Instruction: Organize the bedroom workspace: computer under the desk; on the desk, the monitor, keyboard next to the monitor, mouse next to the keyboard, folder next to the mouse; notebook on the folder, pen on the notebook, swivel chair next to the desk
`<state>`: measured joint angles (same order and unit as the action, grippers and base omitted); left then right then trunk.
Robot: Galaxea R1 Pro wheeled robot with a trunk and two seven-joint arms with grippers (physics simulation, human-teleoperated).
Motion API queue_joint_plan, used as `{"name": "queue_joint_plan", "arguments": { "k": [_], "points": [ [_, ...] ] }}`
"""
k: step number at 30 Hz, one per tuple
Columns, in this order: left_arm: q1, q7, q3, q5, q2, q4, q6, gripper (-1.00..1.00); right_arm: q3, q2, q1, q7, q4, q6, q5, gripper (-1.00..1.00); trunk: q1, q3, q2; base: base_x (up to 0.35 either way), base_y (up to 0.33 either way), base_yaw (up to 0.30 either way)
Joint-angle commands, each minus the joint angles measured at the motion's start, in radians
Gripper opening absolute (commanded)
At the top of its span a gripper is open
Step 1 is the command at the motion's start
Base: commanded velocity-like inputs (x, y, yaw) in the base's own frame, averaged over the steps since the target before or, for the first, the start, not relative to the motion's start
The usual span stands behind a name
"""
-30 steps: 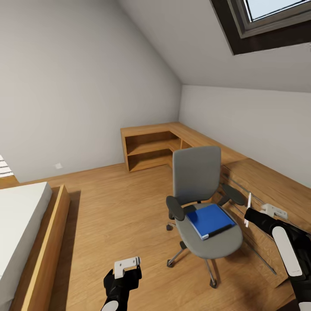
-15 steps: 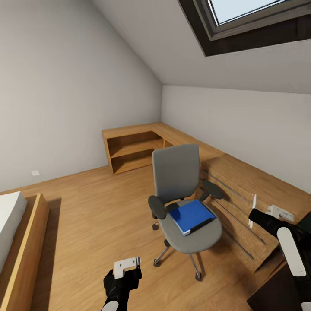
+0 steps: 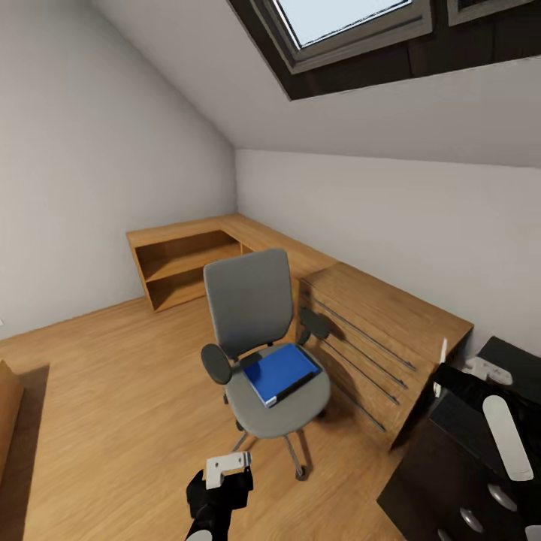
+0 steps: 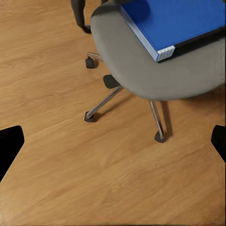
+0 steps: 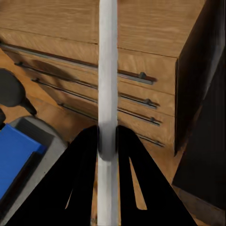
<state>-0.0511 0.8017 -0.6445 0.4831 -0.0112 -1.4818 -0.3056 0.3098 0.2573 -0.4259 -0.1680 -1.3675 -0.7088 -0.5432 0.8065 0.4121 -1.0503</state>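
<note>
A grey swivel chair [image 3: 259,353] stands on the wooden floor [image 3: 113,391] of an attic bedroom, just beside a light wooden drawer chest [image 3: 376,338] with 4 long metal handles. A bright blue folder [image 3: 282,373] lies flat on the seat, its spine toward the seat's front edge. The right gripper [image 3: 443,368], its 2 fingers closed, holds a thin white pen [image 3: 442,367] upright above the gap between the chest and the black desk [image 3: 466,473], whose dark drawer unit with round silver knobs fills the lower right corner. The left gripper [image 3: 225,467] hangs low over the floor before the chair, fingers spread apart and empty. A skylight [image 3: 338,30] cuts the sloped ceiling above.
</note>
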Motion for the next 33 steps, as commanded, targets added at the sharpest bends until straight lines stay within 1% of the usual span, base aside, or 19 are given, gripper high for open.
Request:
{"name": "queue_joint_plan", "arguments": {
  "k": [1,5,10,13,14,17,25,27,30,31,33],
  "points": [
    [-0.001,0.007,-0.004,0.004,0.000,-0.002,-0.005,1.00,0.000,0.000,-0.001,-0.008,-0.001,-0.003,-0.012,-1.00,0.000,0.001,-0.001,0.000,-0.308,-0.262],
    [-0.001,0.008,-0.005,0.005,0.000,-0.002,-0.004,1.00,0.001,0.000,-0.001,-0.009,0.011,-0.003,-0.011,-1.00,0.000,0.001,-0.001,0.038,-0.308,-0.197],
    [-0.001,0.007,-0.005,0.006,0.000,-0.002,-0.005,1.00,0.002,0.000,-0.001,-0.009,0.026,-0.001,-0.008,-1.00,0.000,0.001,-0.001,0.094,-0.210,-0.043],
    [-0.001,0.008,-0.003,0.006,0.000,-0.002,-0.006,1.00,0.000,0.001,-0.001,-0.008,0.071,0.001,-0.006,-1.00,0.000,0.001,-0.001,0.030,-0.049,-0.006],
    [-0.001,0.008,-0.003,0.006,0.000,-0.002,-0.006,1.00,-0.001,0.002,-0.001,-0.007,0.107,0.002,-0.004,-1.00,0.000,0.001,-0.001,0.012,-0.020,-0.002],
    [-0.001,0.007,-0.004,0.006,0.000,-0.002,-0.006,1.00,-0.001,0.004,-0.002,-0.005,0.149,0.006,-0.002,-1.00,0.000,0.001,-0.001,0.007,-0.011,-0.001],
    [-0.001,0.006,-0.008,0.004,0.000,-0.002,-0.004,1.00,-0.003,0.006,-0.002,-0.005,0.171,0.011,0.006,-1.00,0.000,0.001,-0.001,0.001,-0.002,0.000],
    [-0.001,0.006,-0.009,0.004,0.000,-0.002,-0.004,1.00,-0.005,0.006,-0.002,-0.011,0.179,0.012,0.024,-1.00,0.000,0.001,-0.001,0.000,0.000,0.000],
    [-0.001,0.007,-0.009,0.002,0.000,-0.002,-0.004,1.00,-0.005,0.005,-0.004,-0.027,0.207,0.014,0.093,-1.00,0.000,0.001,-0.001,0.038,-0.034,0.000],
    [-0.001,0.006,-0.009,0.002,0.000,-0.002,-0.003,1.00,-0.005,0.004,-0.007,-0.031,0.242,0.015,0.136,-1.00,0.000,0.001,-0.001,0.175,-0.169,0.000],
    [-0.001,0.005,-0.009,0.002,0.000,-0.002,-0.003,1.00,-0.006,0.004,-0.010,-0.033,0.268,0.016,0.157,-1.00,0.000,0.001,-0.001,0.197,-0.193,0.000]
  ]
}}
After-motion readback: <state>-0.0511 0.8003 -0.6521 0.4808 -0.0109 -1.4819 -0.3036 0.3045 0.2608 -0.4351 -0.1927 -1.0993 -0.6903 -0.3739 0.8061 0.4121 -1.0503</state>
